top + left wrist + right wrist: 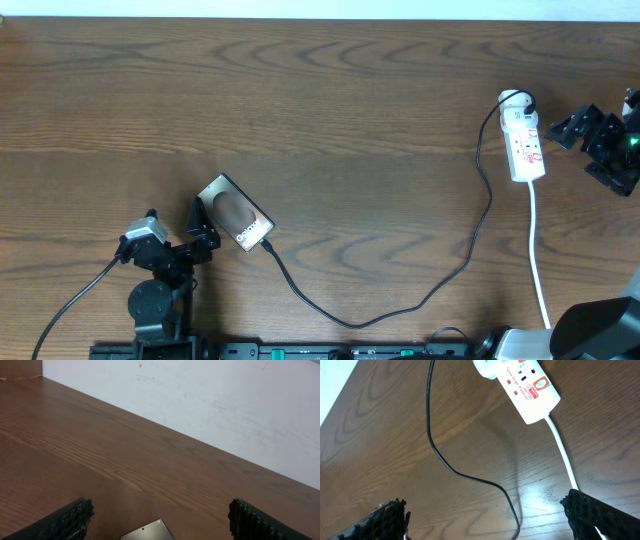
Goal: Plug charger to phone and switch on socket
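Note:
The phone [235,213], a bronze slab with white lettering, lies tilted on the table at lower left. Its top corner shows in the left wrist view [150,532]. The charger's black cable [470,250] runs from the socket [526,142], a white power strip with red markings, down in a loop to the phone. Its plug tip [268,244] meets the phone's lower end; I cannot tell if it is seated. My left gripper [204,231] [160,521] is open just left of the phone. My right gripper [582,146] [495,519] is open, right of the socket [530,384], above the cable [432,440].
The socket's thick white lead [540,260] [563,452] runs toward the front edge at right. A white adapter [514,100] sits in the strip's far end. A pale wall [225,400] borders the table's far edge. Arm bases stand at the front edge.

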Robot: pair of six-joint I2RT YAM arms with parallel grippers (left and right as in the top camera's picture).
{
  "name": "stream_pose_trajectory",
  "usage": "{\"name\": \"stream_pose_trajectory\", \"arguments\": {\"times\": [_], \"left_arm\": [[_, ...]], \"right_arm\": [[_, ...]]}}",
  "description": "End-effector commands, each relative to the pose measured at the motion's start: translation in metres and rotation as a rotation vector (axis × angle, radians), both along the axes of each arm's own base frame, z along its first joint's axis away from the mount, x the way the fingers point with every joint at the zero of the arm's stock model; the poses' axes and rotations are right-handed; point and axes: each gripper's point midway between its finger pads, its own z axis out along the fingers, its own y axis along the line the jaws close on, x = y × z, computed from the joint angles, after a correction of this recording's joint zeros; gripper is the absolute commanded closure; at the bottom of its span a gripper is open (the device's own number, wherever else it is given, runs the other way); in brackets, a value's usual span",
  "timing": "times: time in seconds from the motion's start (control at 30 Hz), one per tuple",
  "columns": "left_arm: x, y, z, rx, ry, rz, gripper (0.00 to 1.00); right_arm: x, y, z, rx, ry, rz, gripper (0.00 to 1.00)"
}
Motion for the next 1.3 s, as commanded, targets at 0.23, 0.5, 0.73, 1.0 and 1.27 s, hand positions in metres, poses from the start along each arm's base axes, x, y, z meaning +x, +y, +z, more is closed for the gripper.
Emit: {"name": "stream_pose_trajectory", "arguments": {"times": [0.23,0.5,0.73,1.0,1.27], "left_arm": [[-0.002,0.009,-0.016,-0.004,0.053,0.051,0.11],[-0.002,0.009,-0.016,-0.004,0.053,0.051,0.11],[-0.002,0.009,-0.016,-0.004,0.053,0.051,0.11],[-0.002,0.009,-0.016,-0.005,0.053,0.051,0.11],[-0.002,0.009,-0.016,-0.004,0.053,0.052,0.11]], "right_arm": [[0.0,0.003,0.005,0.006,-0.012,-0.004,0.01],[0.012,-0.011,0.005,-0.088,-0.043,-0.019,0.01],[0.071,0.073,-0.005,-0.229,-0.439,0.224,0.01],[0.057,0.151,-0.003,-0.48,-0.947,0.236,0.01],[-0.013,0.127,-0.041,-0.567,-1.014,0.104,0.01]]}}
